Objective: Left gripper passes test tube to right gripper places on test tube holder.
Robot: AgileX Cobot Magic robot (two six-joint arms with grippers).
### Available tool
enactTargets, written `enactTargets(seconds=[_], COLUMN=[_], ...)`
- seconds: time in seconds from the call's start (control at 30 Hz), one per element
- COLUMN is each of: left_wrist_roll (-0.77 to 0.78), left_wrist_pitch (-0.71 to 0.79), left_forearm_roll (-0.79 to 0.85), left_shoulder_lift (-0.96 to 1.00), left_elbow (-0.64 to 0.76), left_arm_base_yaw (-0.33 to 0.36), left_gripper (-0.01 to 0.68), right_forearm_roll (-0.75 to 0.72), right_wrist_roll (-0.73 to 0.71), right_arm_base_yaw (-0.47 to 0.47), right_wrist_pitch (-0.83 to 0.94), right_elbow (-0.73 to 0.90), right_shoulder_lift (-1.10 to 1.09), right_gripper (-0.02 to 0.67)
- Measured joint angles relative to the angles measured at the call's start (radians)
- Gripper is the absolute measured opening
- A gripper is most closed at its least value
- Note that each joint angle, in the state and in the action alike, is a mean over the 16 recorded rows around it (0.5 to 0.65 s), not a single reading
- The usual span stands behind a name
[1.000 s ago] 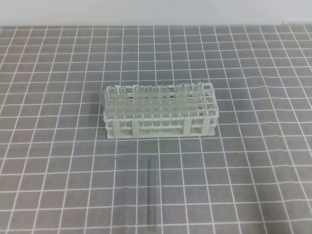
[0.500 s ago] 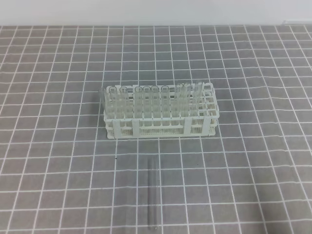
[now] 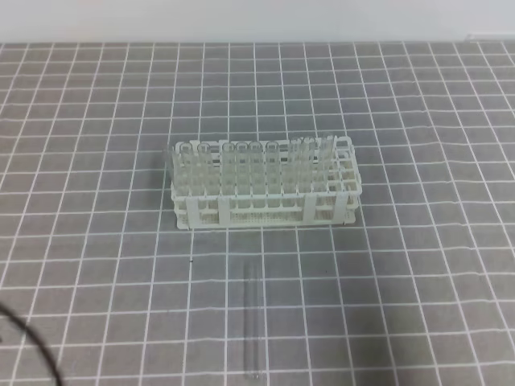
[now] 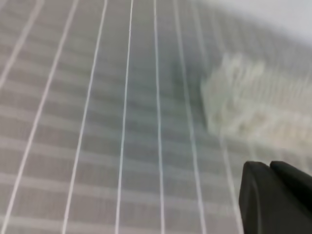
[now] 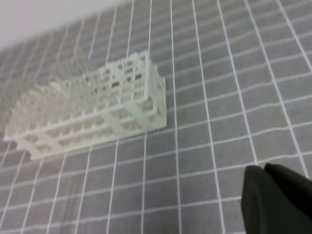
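Nothing is done yet: the test tube (image 3: 253, 322) lies untouched on the mat near the test tube holder (image 3: 263, 205), while left gripper (image 4: 273, 195) and right gripper (image 5: 275, 195) keep jaws pressed together, empty.

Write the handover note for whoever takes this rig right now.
Left gripper: shut, holding nothing, away from the tube.
Right gripper: shut, holding nothing.
Test tube: lying flat on the grid mat, in front of the test tube holder, apart from it.
Holder: many tubes standing in it; right end holes look free.
Done: nothing.
Left: pick up, hand over, place in holder.
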Motion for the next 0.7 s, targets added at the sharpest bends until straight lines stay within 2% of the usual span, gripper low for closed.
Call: enactTargets(seconds=[0.27, 0.4, 0.57, 0.7], left_wrist_roll=[0.284, 0.430, 0.539, 0.479], left_wrist_pitch=[0.213, 0.238, 0.221, 0.199], left_forearm_roll=[-0.191, -0.328, -0.462, -0.455], left_shoulder_lift=[0.309, 0.442, 0.602, 0.737], left_elbow=[-0.137, -0.171, -0.219, -0.288], left_arm_base_yaw=[-0.009, -0.041, -0.143, -0.278], left_gripper=[0.000, 0.000, 0.000, -0.001], right_forearm_roll=[-0.057, -0.061, -0.057, -0.052], right_wrist_roll=[-0.035, -0.061, -0.085, -0.104], right_arm_base_yaw=[0.000, 0.000, 0.000, 0.000], right_wrist_pitch=[0.150, 0.187, 0.210, 0.222], right_elbow=[-0.125, -0.144, -0.148, -0.148], right_shoulder_lift=[0.193, 0.254, 0.298, 0.314], right_gripper=[-0.013, -0.013, -0.013, -0.013])
